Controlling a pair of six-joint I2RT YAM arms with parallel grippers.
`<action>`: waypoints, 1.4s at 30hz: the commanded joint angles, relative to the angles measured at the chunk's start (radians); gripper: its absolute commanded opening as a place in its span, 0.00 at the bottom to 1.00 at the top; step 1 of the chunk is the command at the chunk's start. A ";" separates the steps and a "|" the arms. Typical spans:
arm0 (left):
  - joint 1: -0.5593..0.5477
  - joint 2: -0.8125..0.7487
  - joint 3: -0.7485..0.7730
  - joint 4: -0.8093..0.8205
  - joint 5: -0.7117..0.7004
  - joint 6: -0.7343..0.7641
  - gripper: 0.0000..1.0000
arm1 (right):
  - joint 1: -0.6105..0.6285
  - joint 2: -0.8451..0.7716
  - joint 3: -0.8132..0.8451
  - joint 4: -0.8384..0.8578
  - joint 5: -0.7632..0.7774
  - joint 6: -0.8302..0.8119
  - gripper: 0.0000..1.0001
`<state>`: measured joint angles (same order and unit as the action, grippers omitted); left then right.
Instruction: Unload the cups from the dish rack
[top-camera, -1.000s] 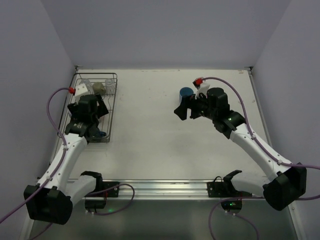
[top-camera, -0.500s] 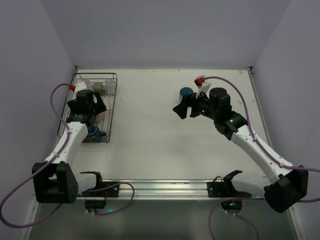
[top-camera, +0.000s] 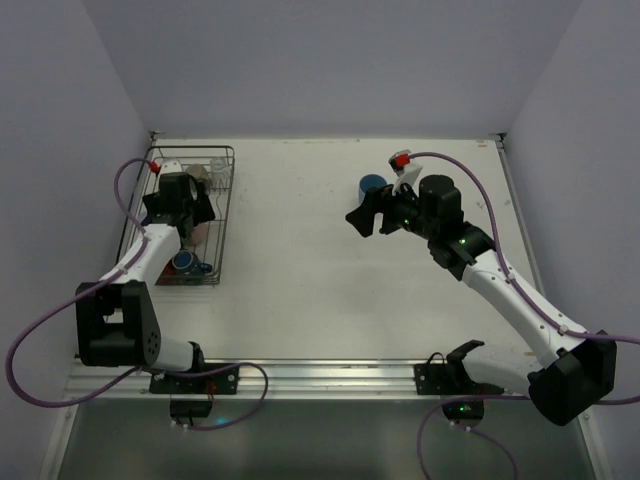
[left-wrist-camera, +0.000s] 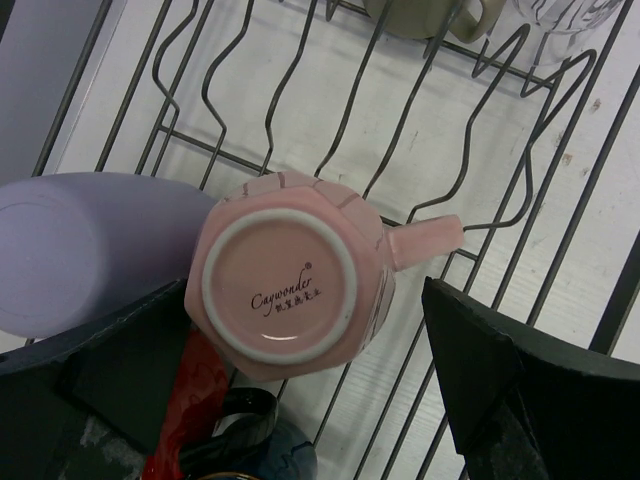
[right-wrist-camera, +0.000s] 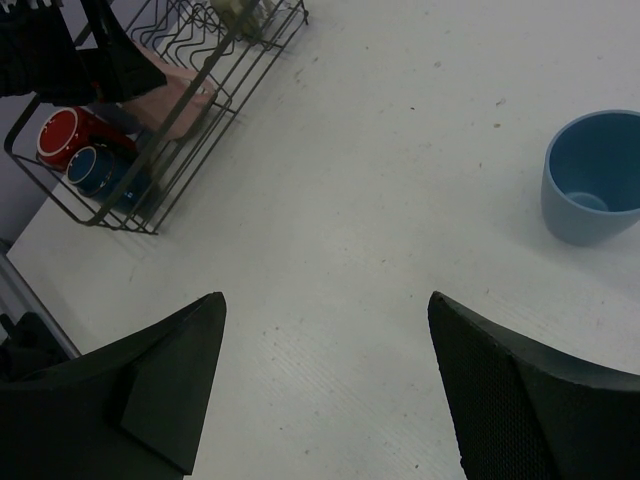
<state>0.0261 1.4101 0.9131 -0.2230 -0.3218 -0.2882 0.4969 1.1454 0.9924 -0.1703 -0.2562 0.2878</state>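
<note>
The dish rack (top-camera: 227, 200) stands at the table's left. My left gripper (left-wrist-camera: 305, 290) hangs open over it, one finger on each side of an upturned pale pink mug (left-wrist-camera: 290, 285), with no grip showing. Beside that mug lie a lavender tumbler (left-wrist-camera: 80, 240), a red mug (left-wrist-camera: 195, 400) and a dark blue cup (left-wrist-camera: 275, 450). A beige-olive mug (left-wrist-camera: 420, 15) and a clear glass (left-wrist-camera: 560, 15) sit at the rack's far end. My right gripper (right-wrist-camera: 325, 300) is open and empty above bare table, near a blue cup (right-wrist-camera: 595, 175) standing upright outside the rack.
The rack's wire tines (left-wrist-camera: 250, 60) rise around the cups. Grey walls close in the table on the left, back and right. In the right wrist view the rack (right-wrist-camera: 200, 90) lies far off to the left, with the left arm (right-wrist-camera: 60, 50) over it.
My left arm has swung toward the back of the rack and now sits over the pink mug, its jaws a little wider. The right arm shifted slightly, then held still.
</note>
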 joint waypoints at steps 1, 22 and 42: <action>0.011 0.035 0.036 0.073 0.010 0.044 1.00 | -0.001 0.008 0.002 0.043 -0.018 0.004 0.84; 0.023 0.046 -0.048 0.202 0.041 0.070 0.52 | -0.001 -0.001 0.000 0.026 -0.011 -0.004 0.84; 0.023 -0.269 -0.059 0.079 0.135 -0.066 0.03 | 0.035 -0.075 -0.017 0.201 -0.181 0.232 0.83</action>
<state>0.0452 1.2079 0.8356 -0.1753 -0.1982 -0.3141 0.5102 1.0851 0.9901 -0.0849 -0.3828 0.4324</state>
